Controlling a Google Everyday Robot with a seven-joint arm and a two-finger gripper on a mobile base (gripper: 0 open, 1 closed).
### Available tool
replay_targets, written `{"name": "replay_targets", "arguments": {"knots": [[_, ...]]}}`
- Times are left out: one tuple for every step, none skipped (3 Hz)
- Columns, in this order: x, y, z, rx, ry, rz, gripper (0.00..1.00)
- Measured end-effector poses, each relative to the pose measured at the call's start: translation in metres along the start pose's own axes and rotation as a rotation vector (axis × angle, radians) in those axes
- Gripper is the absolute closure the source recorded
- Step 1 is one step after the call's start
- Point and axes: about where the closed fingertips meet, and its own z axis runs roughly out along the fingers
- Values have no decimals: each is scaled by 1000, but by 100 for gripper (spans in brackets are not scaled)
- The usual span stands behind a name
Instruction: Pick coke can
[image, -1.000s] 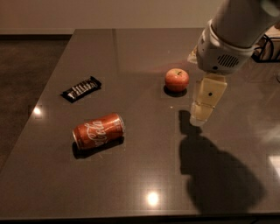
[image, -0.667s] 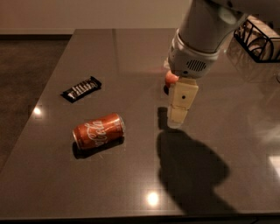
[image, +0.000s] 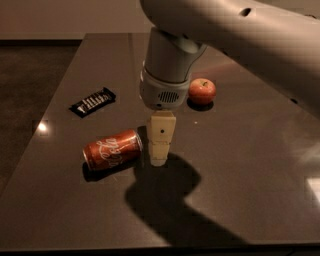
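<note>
1. The coke can (image: 112, 149) lies on its side on the table (image: 250, 150), its long axis running left to right, with the right end slightly farther back.
2. The gripper (image: 158, 159) hangs just beside that right end; how wide it stands cannot be told.

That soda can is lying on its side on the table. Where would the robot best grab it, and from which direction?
Probably around the middle of the coke can, coming straight down from above. It lies on its side on the table, so both curved flanks are free to squeeze. The gripper hangs just beside the can's end nearer the apple.
</note>
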Motion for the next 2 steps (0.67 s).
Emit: {"name": "replay_targets", "arguments": {"knots": [[-31, 8, 26, -29, 20, -96, 0], [-49, 14, 46, -53, 48, -159, 13]]}}
